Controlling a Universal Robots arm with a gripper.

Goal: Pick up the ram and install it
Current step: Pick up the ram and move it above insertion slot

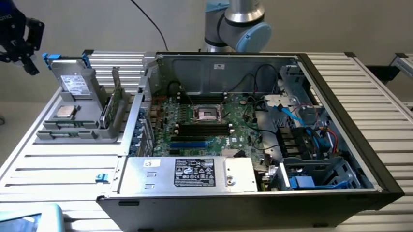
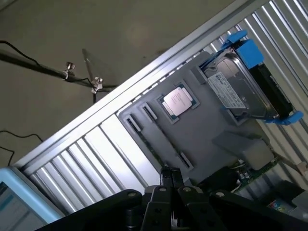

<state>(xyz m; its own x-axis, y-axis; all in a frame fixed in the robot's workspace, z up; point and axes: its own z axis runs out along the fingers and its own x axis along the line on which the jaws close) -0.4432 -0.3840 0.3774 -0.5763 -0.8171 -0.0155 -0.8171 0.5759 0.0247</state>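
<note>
**A:** Where is the ram, and which way does it run?

**B:** The ram (image 1: 65, 127) lies low in the grey holder (image 1: 48, 136), along the holder's edge nearest the exterior camera. Its long axis follows that edge, from the exterior view's left to its right.

**A:** What else is in the holder?

**B:** A hard drive (image 1: 76, 82) with blue rails stands upright at the far edge. A silver processor chip (image 1: 66, 111) lies flat in the middle. A green expansion card (image 1: 115, 108) stands upright along the edge beside the computer case (image 1: 339, 104).

**A:** And inside the case?

**B:** The case is open. The motherboard (image 1: 213, 126) lies flat on its floor, and the power supply (image 1: 187, 172) sits along the near edge.

**A:** The gripper?

**B:** The gripper (image 1: 26, 58) hangs high off the holder's far left corner. Its fingers (image 2: 169, 179) are pressed together with nothing between them, and it is well apart from the ram.
</note>
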